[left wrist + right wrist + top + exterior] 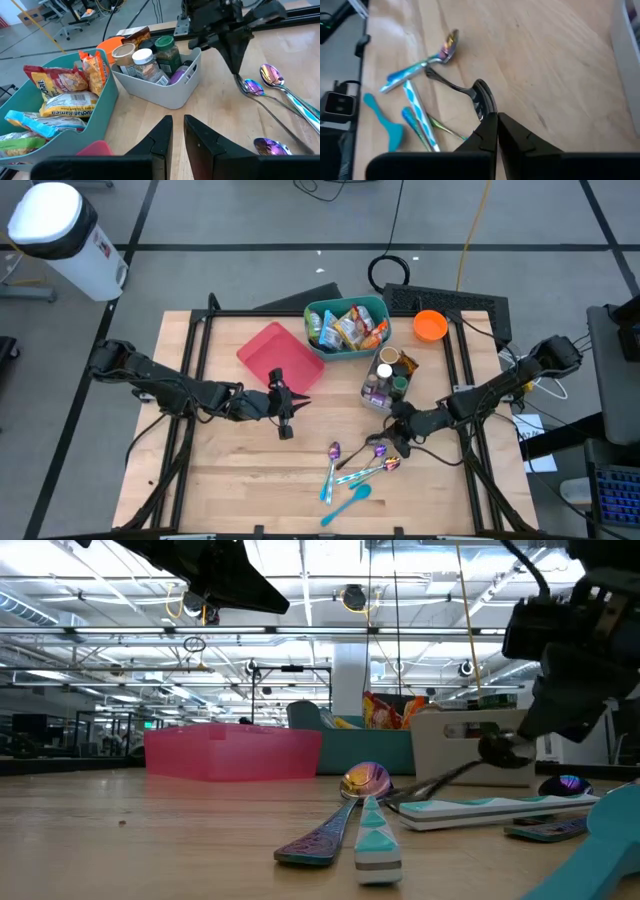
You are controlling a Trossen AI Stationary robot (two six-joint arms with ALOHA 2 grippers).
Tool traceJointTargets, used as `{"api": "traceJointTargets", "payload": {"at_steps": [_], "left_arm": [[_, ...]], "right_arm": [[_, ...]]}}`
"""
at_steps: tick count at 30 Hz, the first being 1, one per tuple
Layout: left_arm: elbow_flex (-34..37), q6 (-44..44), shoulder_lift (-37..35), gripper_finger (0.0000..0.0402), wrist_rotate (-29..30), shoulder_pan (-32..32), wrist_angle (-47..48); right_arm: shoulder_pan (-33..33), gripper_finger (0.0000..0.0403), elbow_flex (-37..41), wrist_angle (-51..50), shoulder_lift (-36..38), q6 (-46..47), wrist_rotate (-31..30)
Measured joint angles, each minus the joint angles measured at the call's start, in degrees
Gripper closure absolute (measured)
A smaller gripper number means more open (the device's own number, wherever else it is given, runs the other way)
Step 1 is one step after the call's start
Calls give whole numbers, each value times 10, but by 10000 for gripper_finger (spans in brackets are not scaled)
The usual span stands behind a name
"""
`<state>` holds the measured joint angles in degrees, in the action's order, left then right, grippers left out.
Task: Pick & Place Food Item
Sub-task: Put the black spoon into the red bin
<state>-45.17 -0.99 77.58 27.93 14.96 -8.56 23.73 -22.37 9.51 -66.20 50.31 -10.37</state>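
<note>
Spoons [360, 810] are scattered closest to the low camera, and the right gripper [495, 116] is down among them. Its fingers are pinched together on the bowl end of a dark metal spoon [462, 89]. That end looks tipped up off the wood, with the handle trailing away from the fingertips toward the other spoons.

The actual food is the snack packets [62, 95], which sit in the teal bin [102, 112] at the back of the table. From the right gripper the bin is behind the grey caddy [165, 95] of jars. The left gripper [178, 125] hovers beside the pink tray [270, 350] with its fingers almost together and nothing held. The bin is off to its left with no caddy in the way, so I'd say the left arm has the easier reach.
</note>
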Motion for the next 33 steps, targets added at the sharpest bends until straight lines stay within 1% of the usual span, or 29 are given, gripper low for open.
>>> {"api": "traceJointTargets", "payload": {"at_steps": [6, 8, 12, 18, 22, 27, 33], "left_arm": [[0, 9, 0, 344, -54, 0, -4], [0, 17, 0, 335, -56, 0, -6], [0, 45, 2, 293, -56, -4, -26], [0, 61, 30, 200, -59, -18, -89], [0, 61, 66, 154, -88, -28, -132], [0, 59, 115, 122, -145, -39, -203], [0, 70, 177, 110, -185, -41, -303]], "right_arm": [[0, 403, 0, 9, 32, -25, -3], [0, 403, 0, 24, 40, -44, -5], [0, 403, 0, 80, 51, -98, -5], [-12, 402, 0, 155, 55, -180, -6], [-28, 402, 0, 179, 55, -213, -6], [-40, 402, 0, 190, 55, -227, -3], [-42, 402, 0, 190, 55, -228, -2]]}}
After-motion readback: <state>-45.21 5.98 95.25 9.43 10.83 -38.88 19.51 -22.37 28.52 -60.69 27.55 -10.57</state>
